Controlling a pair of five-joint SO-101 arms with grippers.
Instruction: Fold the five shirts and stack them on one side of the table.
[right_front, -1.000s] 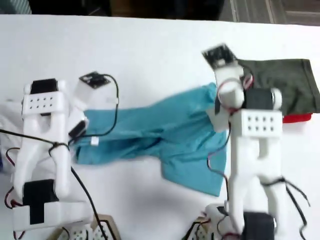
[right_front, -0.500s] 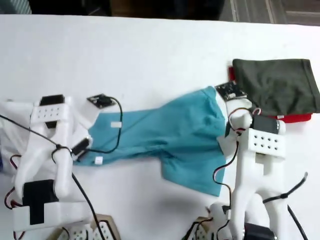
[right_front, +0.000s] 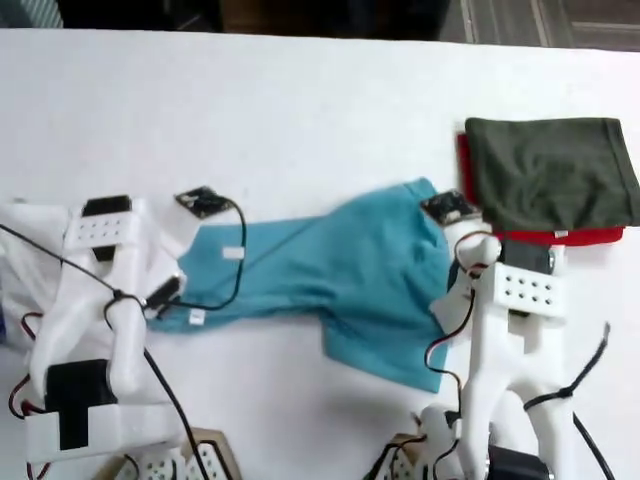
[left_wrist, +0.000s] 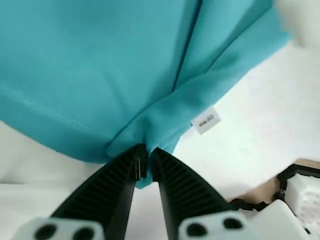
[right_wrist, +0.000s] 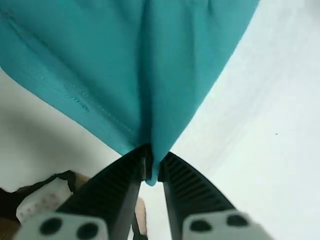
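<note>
At the near side of the bench (right_front: 300, 110), the left claw (left_wrist: 146, 155) is closed almost completely. Its two ribbed black fingers pinch a bunched fold at the edge of the teal shirt (right_front: 340, 265), close to a small white label (left_wrist: 206, 120) sewn into the hem. A heap of white cloth (right_front: 20, 250) lies beside and partly under this arm at the bench's left edge.

The right claw (right_wrist: 151, 167) is likewise squeezed tight on a gathered edge of the same shirt at its other end. The teal shirt lies spread and creased between the two arms across the middle of the bench, with one loose flap trailing toward the near edge.

Farther back on the right, a folded dark green shirt (right_front: 550, 175) rests on top of a red shirt (right_front: 590, 236), whose edges peek out along the near and left sides.
</note>
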